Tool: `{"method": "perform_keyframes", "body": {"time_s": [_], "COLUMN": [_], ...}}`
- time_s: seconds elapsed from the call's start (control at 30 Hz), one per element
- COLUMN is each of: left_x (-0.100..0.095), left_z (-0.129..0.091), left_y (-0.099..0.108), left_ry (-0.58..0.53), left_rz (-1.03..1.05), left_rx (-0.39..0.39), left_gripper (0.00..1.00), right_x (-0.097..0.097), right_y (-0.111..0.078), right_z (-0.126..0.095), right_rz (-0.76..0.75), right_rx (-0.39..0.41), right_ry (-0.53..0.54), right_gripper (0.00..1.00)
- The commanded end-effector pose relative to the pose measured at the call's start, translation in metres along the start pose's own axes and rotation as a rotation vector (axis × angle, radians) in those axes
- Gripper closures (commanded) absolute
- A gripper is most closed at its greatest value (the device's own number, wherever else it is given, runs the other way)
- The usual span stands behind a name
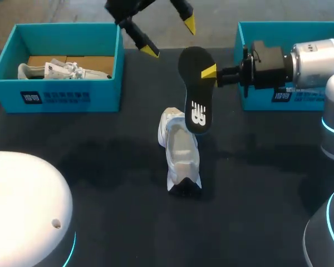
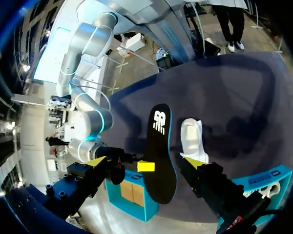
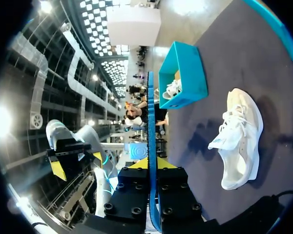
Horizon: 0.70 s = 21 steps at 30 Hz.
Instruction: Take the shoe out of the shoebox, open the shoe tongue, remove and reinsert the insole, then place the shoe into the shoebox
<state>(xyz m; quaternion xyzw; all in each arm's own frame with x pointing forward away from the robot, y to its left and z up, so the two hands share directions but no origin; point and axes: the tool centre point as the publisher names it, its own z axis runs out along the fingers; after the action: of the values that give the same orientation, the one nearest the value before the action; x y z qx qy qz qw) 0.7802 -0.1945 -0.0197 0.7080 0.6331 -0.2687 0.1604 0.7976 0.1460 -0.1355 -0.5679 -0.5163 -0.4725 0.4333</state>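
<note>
the dark table is the biggest thing here. on it are two blue boxes. the left shoebox sits at ten o'clock and has a second shoe inside. the right shoebox sits at two o'clock, and my right arm hides most of it, so i cannot see what is in it.

the white shoe is out on the table, in the middle. its long side runs from twelve o'clock to six o'clock. i cannot tell if it stands up or leans on its side, and i cannot see into its opening.

the black insole is out of the shoe, up in the air at twelve o'clock from it. it also runs twelve to six, and the end with the white mark hangs near the shoe's far end. i cannot tell if they touch.

the right gripper comes in from three o'clock and pinches the insole by its edge. the left gripper hangs at eleven o'clock from the insole, spread wide and holding nothing.

i think putting the insole back comes next. the right arm is nearer, and the insole already lines up with the shoe.
</note>
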Motion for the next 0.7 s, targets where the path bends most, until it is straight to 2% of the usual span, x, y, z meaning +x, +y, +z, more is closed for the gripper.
{"method": "perform_keyframes", "body": {"time_s": [0.03, 0.2, 0.43, 0.7], "left_x": [-0.011, -0.017, -0.019, -0.022], "left_z": [0.001, 0.004, 0.001, 0.001], "left_y": [0.004, 0.004, 0.002, 0.005], "left_ry": [0.359, 0.403, 0.532, 0.57], "left_rz": [0.002, 0.002, -0.027, -0.033], "left_rx": [-0.004, -0.029, -0.059, -0.095], "left_gripper": [0.0, 0.0, 0.0, 0.0], "right_x": [-0.001, -0.002, -0.004, -0.006], "right_y": [-0.001, -0.001, -0.001, -0.002], "right_z": [0.003, 0.006, 0.009, 0.011], "right_rz": [-0.003, -0.01, -0.018, -0.02], "right_rx": [0.001, 0.005, 0.003, 0.003], "right_ry": [0.002, 0.004, 0.005, 0.013], "right_gripper": [1.0, 1.0, 1.0, 1.0]}}
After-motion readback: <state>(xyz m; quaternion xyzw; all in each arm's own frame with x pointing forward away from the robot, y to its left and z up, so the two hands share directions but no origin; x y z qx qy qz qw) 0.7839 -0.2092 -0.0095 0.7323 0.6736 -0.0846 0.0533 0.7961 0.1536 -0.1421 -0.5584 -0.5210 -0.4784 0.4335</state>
